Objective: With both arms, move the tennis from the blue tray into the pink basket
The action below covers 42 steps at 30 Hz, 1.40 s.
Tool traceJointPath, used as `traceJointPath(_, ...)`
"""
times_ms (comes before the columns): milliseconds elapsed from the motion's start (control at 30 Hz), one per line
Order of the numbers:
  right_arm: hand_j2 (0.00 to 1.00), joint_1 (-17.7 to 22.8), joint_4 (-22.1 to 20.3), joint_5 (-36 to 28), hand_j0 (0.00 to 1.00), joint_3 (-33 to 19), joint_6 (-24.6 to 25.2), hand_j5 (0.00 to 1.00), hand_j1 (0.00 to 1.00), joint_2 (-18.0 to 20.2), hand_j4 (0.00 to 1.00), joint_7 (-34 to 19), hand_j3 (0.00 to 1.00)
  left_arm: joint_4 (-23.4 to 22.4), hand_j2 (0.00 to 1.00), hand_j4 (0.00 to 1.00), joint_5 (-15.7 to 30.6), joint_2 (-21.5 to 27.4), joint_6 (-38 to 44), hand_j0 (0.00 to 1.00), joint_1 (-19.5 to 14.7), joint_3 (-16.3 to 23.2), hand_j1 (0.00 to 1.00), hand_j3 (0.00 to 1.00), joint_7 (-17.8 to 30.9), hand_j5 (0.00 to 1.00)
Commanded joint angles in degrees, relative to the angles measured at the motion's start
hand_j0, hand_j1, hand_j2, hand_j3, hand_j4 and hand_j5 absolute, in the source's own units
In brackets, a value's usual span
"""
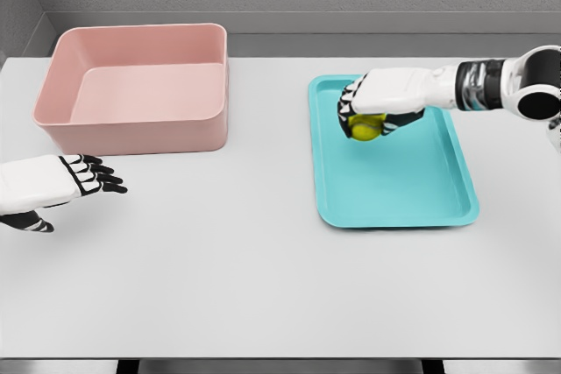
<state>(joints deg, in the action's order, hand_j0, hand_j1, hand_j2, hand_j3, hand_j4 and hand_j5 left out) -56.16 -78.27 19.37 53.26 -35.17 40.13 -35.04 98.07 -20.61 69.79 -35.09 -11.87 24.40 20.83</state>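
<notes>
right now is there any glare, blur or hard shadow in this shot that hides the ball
Head view: even, soft light, no glare or blur, everything sharp edge to edge. Only faint shading shows inside the pink basket and the blue tray. The tennis ball is partly covered by the right hand, not by shadow; the left hand is equally crisp.

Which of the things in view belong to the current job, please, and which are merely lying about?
Job: tennis ball, gripped by right hand; blue tray; pink basket; left hand, open, near the basket.
Lying about: nothing apart from the white table underneath.
</notes>
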Motion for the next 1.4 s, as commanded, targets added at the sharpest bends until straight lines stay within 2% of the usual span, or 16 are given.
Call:
traceJointPath(0,0.46,0.00,-2.23,-0.30,0.46,0.61,0.17,0.46,0.46,-0.32,0.46,0.04,0.46,0.01,1.00,1.00,0.39,0.08,0.09,1.00,0.00,-0.06,1.00,1.00,-0.09,1.00)
traceJointPath(200,0.45,0.79,-6.28,-0.21,0.45,2.02,0.17,0.45,0.45,-0.93,0.45,0.04,0.45,0.01,1.00,1.00,0.39,0.08,0.09,1.00,0.00,-0.06,1.00,1.00,-0.09,1.00)
traceJointPath(433,0.45,1.05,-7.68,-0.12,0.45,3.16,0.17,0.45,0.45,-3.74,0.45,0.04,0.45,0.01,1.00,1.00,0.39,0.08,0.09,1.00,0.00,0.03,1.00,1.00,-0.09,1.00)
traceJointPath(500,0.45,1.05,-7.60,-0.04,0.45,3.16,0.17,0.45,0.45,-3.92,0.45,0.04,0.45,0.01,1.00,1.00,0.39,0.08,0.09,1.00,0.00,0.03,1.00,1.00,-0.09,1.00)
traceJointPath(1100,0.45,1.49,-6.98,2.95,0.45,6.06,0.17,0.45,0.45,-16.49,0.45,0.04,0.45,-0.25,1.00,1.00,0.31,0.17,0.09,1.00,0.00,0.12,1.00,1.00,-0.09,1.00)
traceJointPath(1367,0.45,1.93,-2.50,4.89,0.45,6.50,0.17,0.45,0.45,-22.90,0.45,0.04,0.45,-0.34,1.00,1.00,0.31,0.26,0.09,1.00,0.09,0.12,1.00,1.00,-0.09,1.00)
